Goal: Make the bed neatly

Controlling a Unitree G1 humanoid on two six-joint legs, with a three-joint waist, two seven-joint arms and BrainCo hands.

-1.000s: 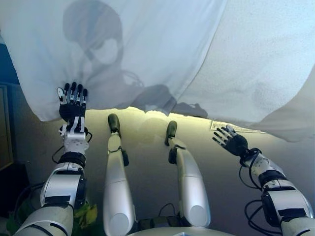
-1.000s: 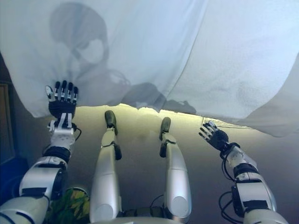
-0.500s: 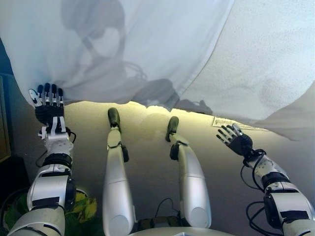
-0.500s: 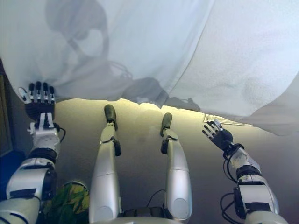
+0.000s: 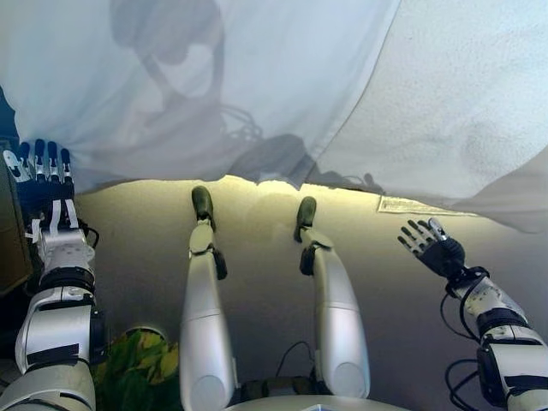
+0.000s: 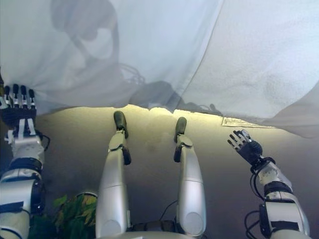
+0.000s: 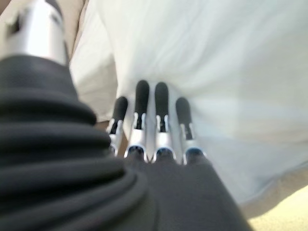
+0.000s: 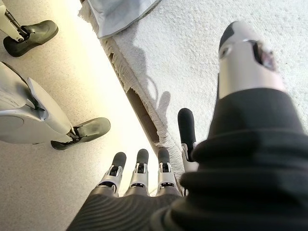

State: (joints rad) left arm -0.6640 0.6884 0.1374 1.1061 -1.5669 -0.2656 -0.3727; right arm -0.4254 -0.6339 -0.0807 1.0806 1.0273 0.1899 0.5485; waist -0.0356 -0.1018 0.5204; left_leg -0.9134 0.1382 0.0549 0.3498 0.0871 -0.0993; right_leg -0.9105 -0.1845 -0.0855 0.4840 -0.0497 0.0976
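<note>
A smooth white sheet point(image 5: 257, 77) covers the left part of the bed and hangs over its near edge. A textured white blanket point(image 5: 462, 86) with a fringed edge covers the right part. My left hand point(image 5: 43, 184) is at the far left by the sheet's hanging edge. It is open, with straight fingers point(image 7: 149, 120) against the sheet point(image 7: 216, 72). My right hand point(image 5: 437, 248) is open and empty, low at the right, just below the blanket's fringe point(image 8: 144, 110).
A dark piece of furniture point(image 5: 10, 244) stands at the left edge beside my left arm. A green leafy thing point(image 5: 141, 364) lies on the beige carpet at the lower left. The bed's near edge runs across the view in front of me.
My left hand has moved far to the left along the sheet's hanging edge, and the sheet now reaches further left. My right hand has moved a little right and down.
</note>
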